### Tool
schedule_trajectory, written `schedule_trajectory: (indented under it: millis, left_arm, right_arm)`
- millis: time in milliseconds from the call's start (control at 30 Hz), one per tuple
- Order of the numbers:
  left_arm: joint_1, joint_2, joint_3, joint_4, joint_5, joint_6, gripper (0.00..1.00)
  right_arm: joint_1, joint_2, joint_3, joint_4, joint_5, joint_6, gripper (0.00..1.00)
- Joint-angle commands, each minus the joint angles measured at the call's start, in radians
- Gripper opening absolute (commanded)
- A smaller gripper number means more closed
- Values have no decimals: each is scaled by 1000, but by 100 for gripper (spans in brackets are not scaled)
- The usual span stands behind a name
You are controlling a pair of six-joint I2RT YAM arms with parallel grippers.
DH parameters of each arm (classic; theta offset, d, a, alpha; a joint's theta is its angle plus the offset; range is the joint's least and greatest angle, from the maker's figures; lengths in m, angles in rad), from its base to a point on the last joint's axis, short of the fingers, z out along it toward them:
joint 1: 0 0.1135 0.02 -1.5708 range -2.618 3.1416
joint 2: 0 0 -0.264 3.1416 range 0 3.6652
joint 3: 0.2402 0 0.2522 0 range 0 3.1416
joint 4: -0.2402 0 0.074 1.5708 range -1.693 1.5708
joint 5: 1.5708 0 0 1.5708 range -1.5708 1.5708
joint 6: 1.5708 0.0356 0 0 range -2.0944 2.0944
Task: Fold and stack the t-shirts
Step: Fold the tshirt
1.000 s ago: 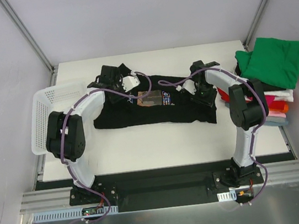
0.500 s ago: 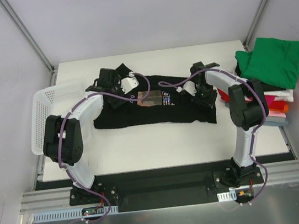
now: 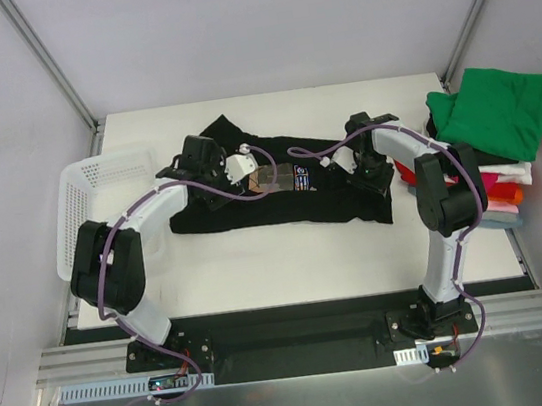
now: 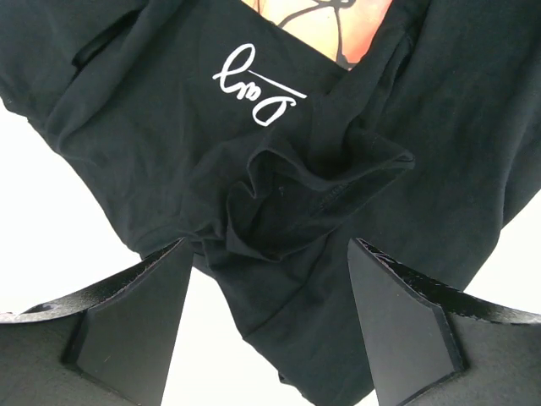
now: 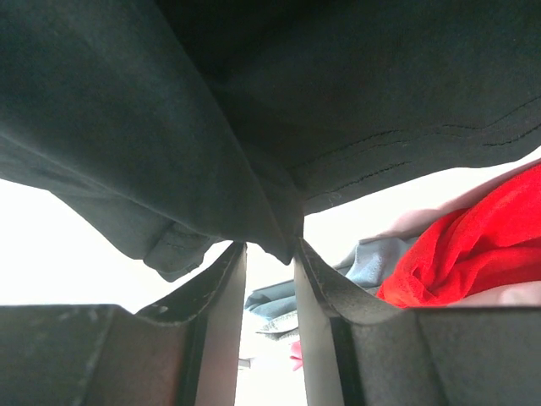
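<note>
Cloth of the black t-shirt (image 3: 282, 211) looks limp and light; we would pinch its hems. Left gripper (image 4: 269, 247) stands apart over a bunch, right gripper (image 5: 269, 245) clamps its edge.

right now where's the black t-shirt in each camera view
Top external: the black t-shirt lies spread across mid-table, between both arms.
Left wrist: the shirt fills most of the frame, with a bunched fold just ahead of the open left claw.
Right wrist: the shirt fills the upper frame, with a fold pinched in the right claw.
Shared landmark: the white table shows beneath it in all three.
</note>
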State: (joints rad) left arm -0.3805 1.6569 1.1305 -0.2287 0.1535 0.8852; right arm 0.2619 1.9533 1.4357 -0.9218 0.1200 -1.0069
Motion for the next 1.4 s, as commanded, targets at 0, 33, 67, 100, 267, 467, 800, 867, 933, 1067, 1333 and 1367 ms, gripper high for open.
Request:
schedule_trajectory:
  millis: [0,33,67,100,267,467,800,867,933,1067,1333,1367]
  left_arm:
    - [-3,33,29,-9,64,29,74]
    - [-3,44,31,-11,66,32,74]
    - [-4,50,34,-11,67,37,74]
    - [-3,53,35,-12,70,38,74]
    - [-5,84,57,-15,87,38,73]
    - [-6,118,98,-17,83,41,73]
    - [-6,173,144,-20,104,32,69]
    - [-6,187,147,-21,107,32,66]
    - [-8,196,147,-23,112,29,61]
    - [-8,211,150,-24,116,28,43]
    - [-6,228,190,-24,103,23,0]
    - [-8,233,199,-27,100,23,0]
  right_arm:
    - [-4,-60,-8,-29,-5,11,31]
    - [-4,-60,-8,-31,-5,10,31]
    - [-4,-60,-9,-31,-5,11,31]
    - [-4,-59,-8,-31,-5,11,31]
    - [-4,-51,-4,-31,-9,11,29]
    - [-4,-45,-12,-32,-17,13,28]
    - [-4,-51,-21,-29,-16,16,26]
    - [-4,-53,-23,-31,-14,14,26]
    - [-4,-53,-23,-28,-11,14,26]
    - [-4,-54,-21,-29,-13,13,25]
    - [-4,-47,-29,-29,-20,19,24]
    - [-4,-47,-29,-29,-25,19,24]
